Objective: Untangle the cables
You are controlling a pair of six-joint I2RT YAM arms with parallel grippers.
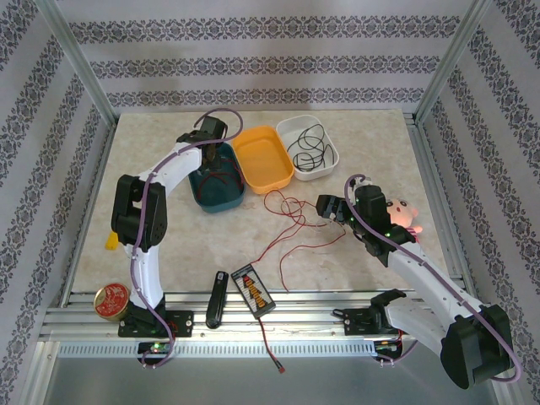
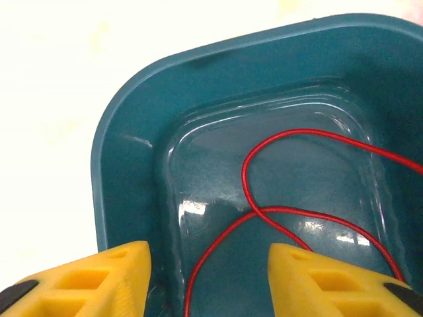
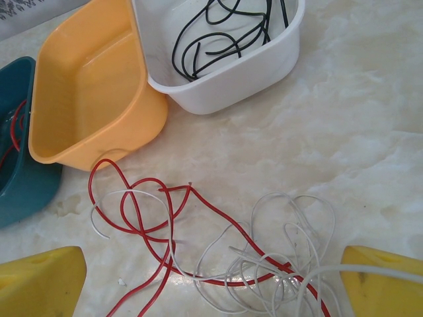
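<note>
Halfway: thin black wire [image 3: 206, 41] lies in the white plastic tub [image 3: 225, 89] at 1 o'clock, thin red wire [image 2: 304, 132] in the teal tub [image 2: 125, 152] under the parted left gripper [image 2: 208, 277]; the red-and-white wire tangle [image 3: 291, 264] waits under the wide-open right gripper [image 3: 211, 281].

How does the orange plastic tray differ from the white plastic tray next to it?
The orange plastic tray is empty, while the white plastic tray holds the coiled thin black cable. Orange sits in the middle of the row; white is at its right end. Both are open, rounded-rectangular tubs standing upright.
</note>
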